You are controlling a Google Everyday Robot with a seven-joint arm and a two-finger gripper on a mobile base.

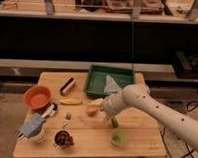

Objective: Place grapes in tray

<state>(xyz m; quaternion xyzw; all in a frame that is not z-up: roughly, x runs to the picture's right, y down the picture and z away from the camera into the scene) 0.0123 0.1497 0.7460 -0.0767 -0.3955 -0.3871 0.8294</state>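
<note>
1. Sitting near the front edge of the tabletop (139, 138), the grapes (64, 138) are a dark reddish bunch. They are well apart from my pincer (112, 120), off to its left as the camera sees it and closer to the camera. They seem to rest in a small pale holder, though I cannot tell what it is.
2. The tray (97, 83), green and shallow with raised sides, lies beyond my pincer toward the far edge of the tabletop, near it but apart. A pale crumpled thing (112, 85) lies inside the tray.
3. My pincer hangs low over the middle of the tabletop at the end of my white arm (156, 109), which reaches in from the right. I cannot tell whether the pincer is spread or pressed together.
4. Just beside my pincer, to its left, sits a round orange fruit (92, 110). A yellow banana (71, 101) lies farther left, and a small brownish object (68, 115) lies between the banana and the grapes.
5. Just in front of my pincer, nearer the camera, stands a small green cup-like thing (118, 138).
6. Well to the left of my pincer are a black-and-white block (68, 85), a round orange bowl (37, 97) and a grey pouch (32, 126). The pouch is just beside the grapes.
</note>
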